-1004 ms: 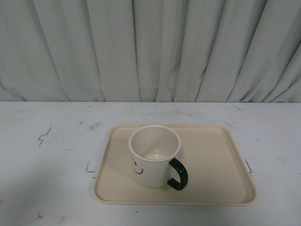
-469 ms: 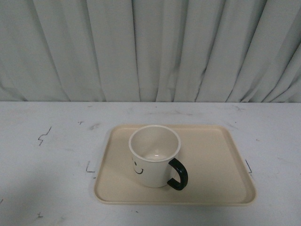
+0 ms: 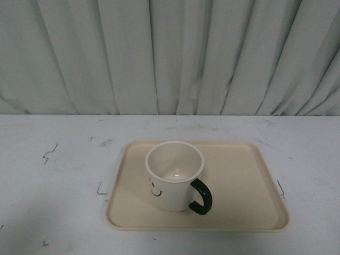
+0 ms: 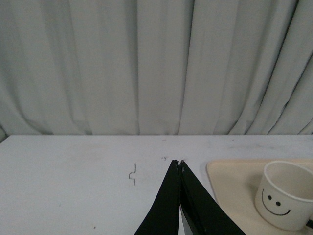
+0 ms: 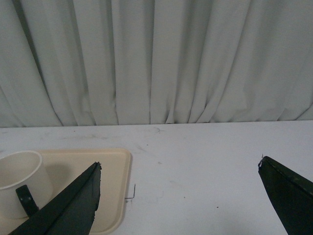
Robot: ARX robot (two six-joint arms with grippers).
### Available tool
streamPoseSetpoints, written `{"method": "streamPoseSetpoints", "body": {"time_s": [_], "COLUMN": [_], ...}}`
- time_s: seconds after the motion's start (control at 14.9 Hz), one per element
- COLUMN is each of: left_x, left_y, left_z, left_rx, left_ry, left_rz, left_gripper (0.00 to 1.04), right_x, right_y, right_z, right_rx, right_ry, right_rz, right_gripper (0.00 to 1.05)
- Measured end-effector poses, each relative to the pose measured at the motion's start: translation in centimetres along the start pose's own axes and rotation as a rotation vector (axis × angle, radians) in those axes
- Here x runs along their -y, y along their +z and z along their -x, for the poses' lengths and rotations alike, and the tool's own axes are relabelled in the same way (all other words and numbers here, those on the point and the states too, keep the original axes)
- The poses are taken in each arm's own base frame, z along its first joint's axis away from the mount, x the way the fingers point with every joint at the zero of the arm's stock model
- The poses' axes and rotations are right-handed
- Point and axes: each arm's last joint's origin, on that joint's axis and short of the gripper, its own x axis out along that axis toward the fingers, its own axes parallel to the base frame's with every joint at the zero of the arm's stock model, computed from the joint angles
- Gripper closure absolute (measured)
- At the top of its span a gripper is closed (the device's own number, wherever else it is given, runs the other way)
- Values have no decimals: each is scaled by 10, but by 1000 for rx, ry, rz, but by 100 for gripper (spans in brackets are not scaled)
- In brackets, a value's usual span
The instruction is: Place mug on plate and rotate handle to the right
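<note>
Though wrist views crop the plate [image 4: 229, 185], left gripper [image 4: 181, 163] is pressed together, right gripper [image 5: 179, 162] apart.

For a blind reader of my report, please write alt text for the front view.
A cream mug with a black smiley face stands upright on a beige plate, left of its middle, the black handle pointing right and toward the camera. The plate lies on a scuffed white table before a pale curtain.
</note>
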Motion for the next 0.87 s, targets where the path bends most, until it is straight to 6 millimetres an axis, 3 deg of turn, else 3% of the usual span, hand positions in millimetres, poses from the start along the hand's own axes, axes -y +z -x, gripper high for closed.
{"method": "streamPoseSetpoints", "body": {"time_s": [0.13,0.2,0.33,0.47,0.54,0.87], "left_x": [0,0,0,0,0,0], "left_y": [-4,-3,-4,-4,-4,-4], "left_z": [0,0,0,0,0,0], "left_rx": [-28,-21,-24,-24,-24,-25], "left_ry": [1,1,1,0,0,0], "left_rz": [0,1,0,0,0,-2], "left_gripper": [103,98,73,19,8,7], "right_x": [0,0,0,0,0,-1], "right_y": [0,0,0,0,0,0], "right_z": [0,0,0,0,0,-8], "right_rx": [1,1,1,1,1,-17], "right_ry": [0,0,0,0,0,-9], "right_rz": [0,0,0,0,0,-19], "right_gripper": [6,6,6,6,6,6]}}
